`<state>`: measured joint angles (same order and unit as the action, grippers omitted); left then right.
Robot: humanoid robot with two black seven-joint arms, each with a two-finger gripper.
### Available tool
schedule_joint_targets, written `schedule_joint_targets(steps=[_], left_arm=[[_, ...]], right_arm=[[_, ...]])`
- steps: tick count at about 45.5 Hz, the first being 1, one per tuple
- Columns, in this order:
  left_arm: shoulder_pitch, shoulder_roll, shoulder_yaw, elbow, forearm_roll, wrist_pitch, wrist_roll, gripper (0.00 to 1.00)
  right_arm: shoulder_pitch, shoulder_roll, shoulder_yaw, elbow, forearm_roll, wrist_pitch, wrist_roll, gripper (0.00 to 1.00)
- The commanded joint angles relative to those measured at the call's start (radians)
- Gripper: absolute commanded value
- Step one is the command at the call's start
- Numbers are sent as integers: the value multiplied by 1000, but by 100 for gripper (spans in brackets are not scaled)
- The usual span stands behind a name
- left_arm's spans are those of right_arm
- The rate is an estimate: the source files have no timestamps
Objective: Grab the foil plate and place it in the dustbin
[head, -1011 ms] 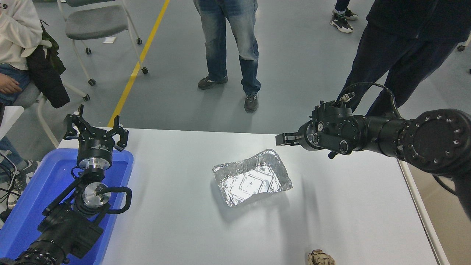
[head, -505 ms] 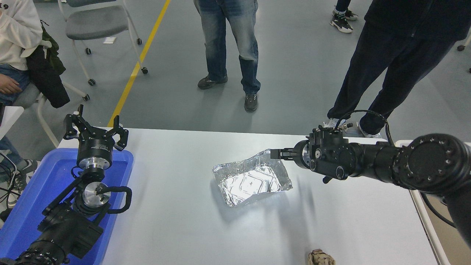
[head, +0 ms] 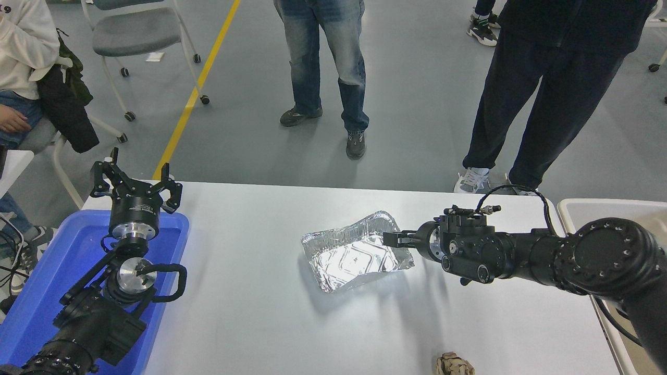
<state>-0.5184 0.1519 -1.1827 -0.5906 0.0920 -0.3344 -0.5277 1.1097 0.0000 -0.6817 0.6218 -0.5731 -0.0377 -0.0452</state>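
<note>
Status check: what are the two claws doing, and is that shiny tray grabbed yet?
Left gripper open, parked over blue tray. Right gripper at foil plate right rim. Nothing blocking.

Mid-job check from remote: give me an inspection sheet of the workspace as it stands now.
Surface: white table, bare around the tray.
Job's things: foil plate crumpled, lying mid-table; dustbin rim showing at the right edge.
Clutter: crumpled paper ball at the near edge; blue tray at left.
Grippers: right gripper at the plate's right rim, grip unclear; left gripper open, parked over the blue tray.
Cables: black loop above the right wrist.
Surroundings: people standing beyond the table; chair.
</note>
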Motion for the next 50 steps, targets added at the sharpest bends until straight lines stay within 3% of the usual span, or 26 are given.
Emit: schedule_joint_targets(steps=[1, 12, 17, 23, 35, 50], left_arm=[[0, 0, 0, 0, 0, 0, 0, 99], [0, 0, 0, 3, 0, 0, 0, 99], [0, 0, 0, 3, 0, 0, 0, 99], [0, 0, 0, 3, 0, 0, 0, 99], [0, 0, 0, 3, 0, 0, 0, 99], [0, 0, 0, 3, 0, 0, 0, 99]], right_arm=[[-16, 0, 14, -4, -40, -8, 5, 95], [-22, 0, 16, -1, -68, -5, 5, 84], [-22, 0, 17, 3, -73, 1, 7, 66], [-22, 0, 19, 6, -102, 4, 11, 53], [-22, 0, 48, 7, -116, 5, 15, 44], [-21, 0, 63, 4, -123, 5, 15, 44]])
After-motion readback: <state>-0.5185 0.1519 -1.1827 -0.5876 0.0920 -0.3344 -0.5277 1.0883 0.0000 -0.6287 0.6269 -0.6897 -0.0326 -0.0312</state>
